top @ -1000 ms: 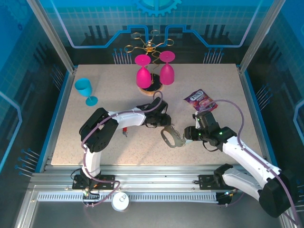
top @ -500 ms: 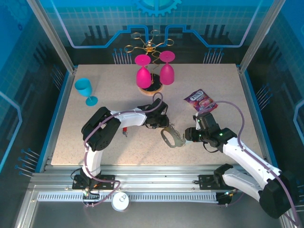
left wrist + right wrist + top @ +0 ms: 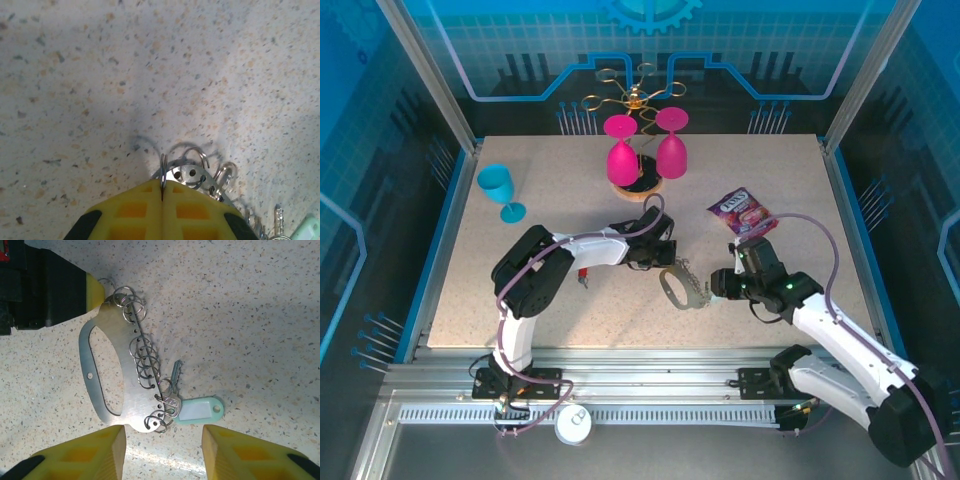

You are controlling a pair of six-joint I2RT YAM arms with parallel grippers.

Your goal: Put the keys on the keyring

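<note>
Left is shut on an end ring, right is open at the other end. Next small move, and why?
Probably lift the keyring with the left gripper and keep the right one open. The left gripper pinches one small ring at the far end, and nothing braces the plate. The green-tagged key looks ringed already; the red key lies loose.

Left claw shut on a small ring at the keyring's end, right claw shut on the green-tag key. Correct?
No. The left claw is shut on a small ring at the end of the keyring, but the right claw is open: the right wrist view shows its fingers apart, the green-tag key lying ungripped beyond them.
</note>
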